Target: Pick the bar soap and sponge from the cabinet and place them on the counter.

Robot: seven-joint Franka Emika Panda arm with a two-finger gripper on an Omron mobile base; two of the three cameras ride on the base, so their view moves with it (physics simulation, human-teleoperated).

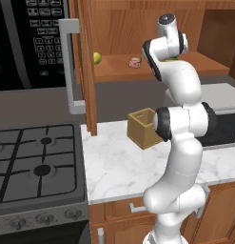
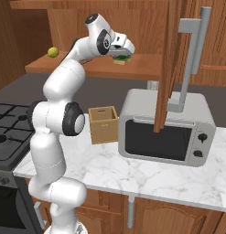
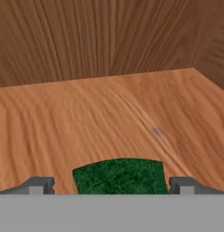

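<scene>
Gripper (image 3: 111, 188) jaws stand wide apart on either side of the sponge (image 3: 120, 176), holding nothing yet — the dark tips flank its green top, which looks like the line-up for a squeeze. In the right base view the hand (image 2: 120, 48) hangs just over the sponge (image 2: 120, 59) on the cabinet (image 2: 146, 68) shelf, reaching in past the open door. Soap (image 1: 135, 62) lies further along the same shelf, apart from the hand, with a yellow-green fruit (image 1: 96, 57) near the shelf's far end; sponge first seems the order, being the nearer to the gripper. Both things are not yet moved to the counter (image 1: 119, 167). That marble slab carries a wooden box (image 1: 143, 127) and a microwave (image 2: 167, 128) — bare room shows in front of them for setting things down. A gas stove (image 1: 38, 162) adjoins it.
</scene>
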